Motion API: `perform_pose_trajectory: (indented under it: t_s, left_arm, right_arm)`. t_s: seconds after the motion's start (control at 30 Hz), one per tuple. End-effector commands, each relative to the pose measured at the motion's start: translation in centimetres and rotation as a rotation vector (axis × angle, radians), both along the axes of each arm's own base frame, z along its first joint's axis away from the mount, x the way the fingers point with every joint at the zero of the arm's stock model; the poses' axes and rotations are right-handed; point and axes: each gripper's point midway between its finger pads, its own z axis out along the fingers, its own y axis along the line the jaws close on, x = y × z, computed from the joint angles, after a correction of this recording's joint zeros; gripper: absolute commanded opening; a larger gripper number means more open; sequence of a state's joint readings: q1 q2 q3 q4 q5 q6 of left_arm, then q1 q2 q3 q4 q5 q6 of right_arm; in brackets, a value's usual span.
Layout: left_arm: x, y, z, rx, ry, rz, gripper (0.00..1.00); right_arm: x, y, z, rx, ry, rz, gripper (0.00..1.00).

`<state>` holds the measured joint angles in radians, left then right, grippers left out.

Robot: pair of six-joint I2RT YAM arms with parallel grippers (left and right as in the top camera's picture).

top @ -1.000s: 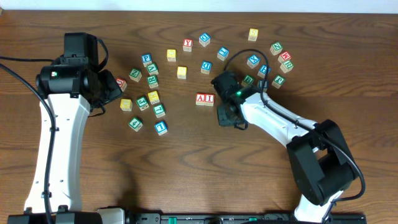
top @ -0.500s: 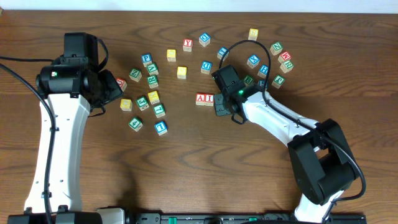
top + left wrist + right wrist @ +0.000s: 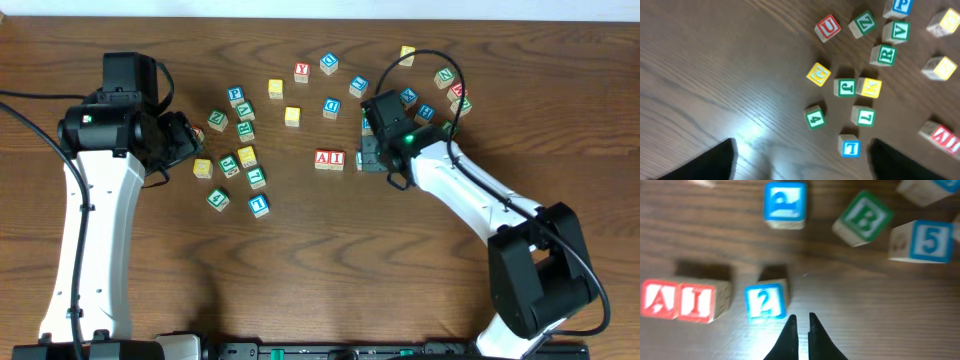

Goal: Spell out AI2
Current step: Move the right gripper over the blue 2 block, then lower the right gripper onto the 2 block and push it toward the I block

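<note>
The red A block (image 3: 657, 299) and red I block (image 3: 697, 301) stand side by side, also in the overhead view (image 3: 329, 158). A blue 2 block (image 3: 765, 301) sits just right of the I with a small gap. My right gripper (image 3: 801, 317) is shut and empty, just right of and nearer than the 2 block. In the overhead view the right gripper (image 3: 372, 150) covers the 2 block. My left gripper (image 3: 802, 145) is open and empty, hovering over the left cluster; it also shows in the overhead view (image 3: 180, 140).
Loose blocks lie near the right gripper: a blue P (image 3: 785, 202), a green B (image 3: 863, 217), a blue 5 (image 3: 925, 241). Several more blocks lie under the left gripper, among them a blue block (image 3: 850, 147) and a green 4 (image 3: 815, 118).
My right gripper has moved away from the table's front, from below the A and I blocks to just right of them. The left arm has not moved.
</note>
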<state>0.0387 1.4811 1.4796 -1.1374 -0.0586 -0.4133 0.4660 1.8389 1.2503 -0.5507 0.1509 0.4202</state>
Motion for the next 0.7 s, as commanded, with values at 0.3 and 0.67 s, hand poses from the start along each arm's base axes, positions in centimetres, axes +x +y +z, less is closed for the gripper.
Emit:
perform_pose_trajectory:
  t_s: [0.3,0.67]
  left_arm:
    - [-0.1,0.2,0.2,0.006,-0.003,0.005,0.98]
    - [-0.1,0.2,0.2,0.006,-0.004,0.005,0.98]
  right_arm:
    - [1.7,0.8,-2.8,0.038,0.005,-0.019,0.05]
    - [1.4,1.7,-3.4,0.057,0.029,0.056,0.08]
